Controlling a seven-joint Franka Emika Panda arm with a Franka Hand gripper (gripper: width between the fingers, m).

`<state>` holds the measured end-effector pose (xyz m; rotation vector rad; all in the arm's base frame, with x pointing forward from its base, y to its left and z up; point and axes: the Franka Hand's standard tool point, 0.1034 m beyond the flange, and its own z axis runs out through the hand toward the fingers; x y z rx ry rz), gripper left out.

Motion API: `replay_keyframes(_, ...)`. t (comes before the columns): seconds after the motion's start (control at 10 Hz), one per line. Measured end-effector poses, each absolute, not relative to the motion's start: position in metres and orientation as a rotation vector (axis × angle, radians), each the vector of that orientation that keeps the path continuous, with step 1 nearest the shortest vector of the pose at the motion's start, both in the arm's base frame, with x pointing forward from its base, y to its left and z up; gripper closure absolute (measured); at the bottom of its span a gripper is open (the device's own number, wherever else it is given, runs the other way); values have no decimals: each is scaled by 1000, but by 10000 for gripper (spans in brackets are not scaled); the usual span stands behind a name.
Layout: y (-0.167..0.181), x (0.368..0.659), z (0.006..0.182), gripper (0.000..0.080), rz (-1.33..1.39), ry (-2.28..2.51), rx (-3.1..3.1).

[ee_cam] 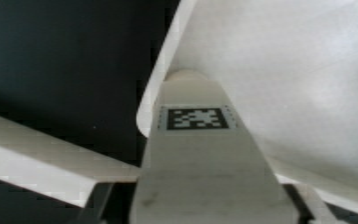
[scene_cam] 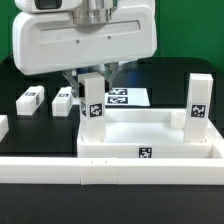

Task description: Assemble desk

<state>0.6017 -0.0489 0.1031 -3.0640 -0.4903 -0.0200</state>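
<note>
Black counter (scene_cam: 40,135) carried the desk slab (scene_cam: 185,150) at four o'clock in the exterior view. The hand (scene_cam: 90,80) straddled its ten-o'clock leg (scene_cam: 92,108), grip unconfirmed. The plastic looked light, stiff and slick, and the leg's flat upper sides seemed the surest hold.

Desk parts on my table, as the exterior view shows them.
The tabletop (scene_cam: 115,150) lies just behind the front border bar (scene_cam: 40,174). The left upright leg (scene_cam: 92,108) stands at its front left corner under my gripper (scene_cam: 92,80), and the right upright leg (scene_cam: 198,100) at the opposite front corner. The outer loose leg (scene_cam: 30,99) and inner loose leg (scene_cam: 64,100) lie further left, with the marker board (scene_cam: 128,97) behind.
</note>
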Motion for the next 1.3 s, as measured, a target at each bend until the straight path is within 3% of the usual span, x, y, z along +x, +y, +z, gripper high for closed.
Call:
replay_keyframes(0.9, -52, 602, 103, 512, 19, 1169, -2842)
replay_keyframes(1.3, -51, 602, 102, 504, 26, 1385, -2745)
